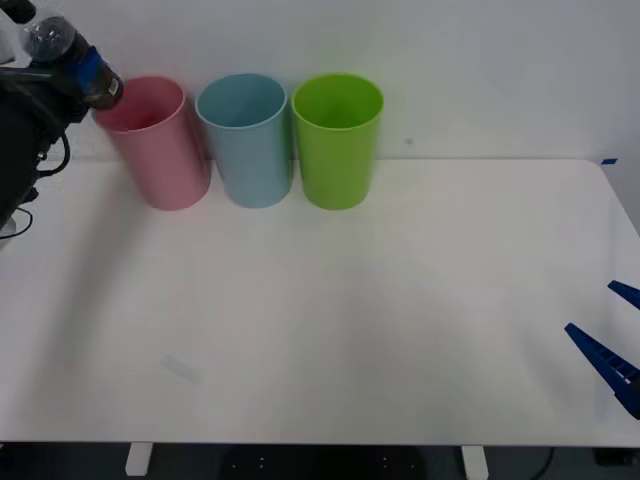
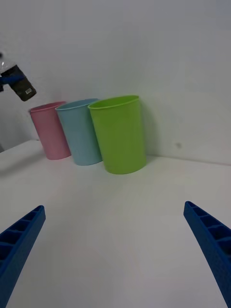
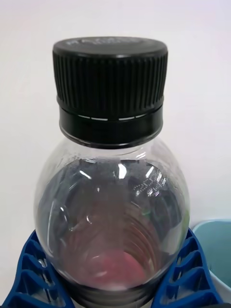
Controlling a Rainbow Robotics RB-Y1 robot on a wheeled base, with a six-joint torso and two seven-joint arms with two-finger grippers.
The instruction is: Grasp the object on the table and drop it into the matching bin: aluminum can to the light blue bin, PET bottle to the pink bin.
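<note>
The PET bottle point(image 1: 60, 42), clear with a black cap point(image 3: 110, 82) and a dark lower body, hangs tilted in the air at the far left. My left gripper point(image 1: 90, 68) is shut on it, blue fingers point(image 3: 33, 274) pressed to both sides of its body. Its dark lower end sits just over the left rim of the pink bin point(image 1: 155, 145). The light blue bin point(image 1: 245, 140) stands right beside the pink one. Well above the table's point(image 1: 330, 320) right edge, my right gripper point(image 1: 612, 345) is open and holds nothing. The right wrist view has the bottle point(image 2: 18, 84) above the pink bin point(image 2: 50, 130).
A lime green bin point(image 1: 338, 140) stands to the right of the light blue bin, the three touching in a row at the back of the table against a white wall. The light blue bin's rim point(image 3: 214, 231) shows beside the bottle in the left wrist view.
</note>
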